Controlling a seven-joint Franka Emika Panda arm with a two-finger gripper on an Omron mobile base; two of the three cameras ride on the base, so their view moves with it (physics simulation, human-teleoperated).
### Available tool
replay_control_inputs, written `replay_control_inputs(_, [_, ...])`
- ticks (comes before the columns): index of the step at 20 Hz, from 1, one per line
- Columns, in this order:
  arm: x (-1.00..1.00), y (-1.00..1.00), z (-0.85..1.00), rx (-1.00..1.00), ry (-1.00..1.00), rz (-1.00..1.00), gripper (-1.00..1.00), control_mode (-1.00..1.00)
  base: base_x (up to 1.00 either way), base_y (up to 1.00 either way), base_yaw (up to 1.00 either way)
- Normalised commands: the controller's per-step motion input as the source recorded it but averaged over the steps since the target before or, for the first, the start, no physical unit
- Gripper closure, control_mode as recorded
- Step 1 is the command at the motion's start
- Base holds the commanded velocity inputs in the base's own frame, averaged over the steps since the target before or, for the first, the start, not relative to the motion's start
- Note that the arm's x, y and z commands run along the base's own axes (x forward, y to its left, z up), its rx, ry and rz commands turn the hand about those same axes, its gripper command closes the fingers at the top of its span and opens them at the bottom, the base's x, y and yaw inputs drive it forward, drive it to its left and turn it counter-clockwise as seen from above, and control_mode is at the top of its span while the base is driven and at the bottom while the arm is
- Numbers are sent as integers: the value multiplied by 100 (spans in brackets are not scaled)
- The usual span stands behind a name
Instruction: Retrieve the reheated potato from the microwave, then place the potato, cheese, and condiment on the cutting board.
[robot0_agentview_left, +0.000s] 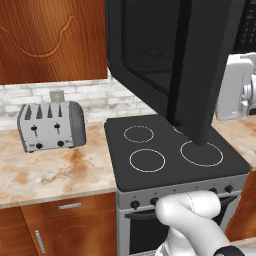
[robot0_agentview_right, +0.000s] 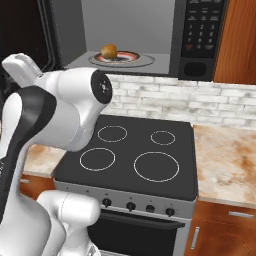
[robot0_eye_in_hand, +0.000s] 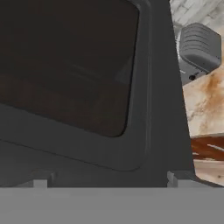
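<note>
My gripper (robot0_eye_in_hand: 105, 181) gapes wide, grasping nothing, close against the microwave door (robot0_agentview_left: 165, 60). The potato (robot0_agentview_right: 109, 51) sits on its plate (robot0_agentview_right: 131, 59) inside the microwave (robot0_agentview_right: 150, 35); I should clear the door, then reach in level.

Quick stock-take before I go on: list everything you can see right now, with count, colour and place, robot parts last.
microwave: 1, black with grey interior, mounted above the stove, door swung open
potato: 1, golden-brown, on the plate inside the microwave
plate: 1, grey with a reddish ring, on the microwave floor
stove: 1, black top with four white rings, knobs along its front, below the microwave
toaster: 1, grey, on the counter left of the stove
counter: 1, mottled beige and rust, on both sides of the stove
wall cabinets: 2, red-brown wood, one above the toaster, one right of the microwave
arm: 1, white with dark joints, in front of the stove
gripper: 1, open, close against the microwave door
</note>
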Motion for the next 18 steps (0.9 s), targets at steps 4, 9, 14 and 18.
replay_control_inputs(4, [-1, 75, 0, -17, -14, -12, -100, -100, 0, 0, 0])
replay_control_inputs(9, [0, 72, 3, -9, -9, -5, -100, -100, 0, 0, 0])
replay_control_inputs(14, [0, 59, 2, -3, -8, -2, -100, -100, 0, 0, 0])
replay_control_inputs(18, [4, 12, 12, -1, -1, -4, -100, -100, 0, 0, 0])
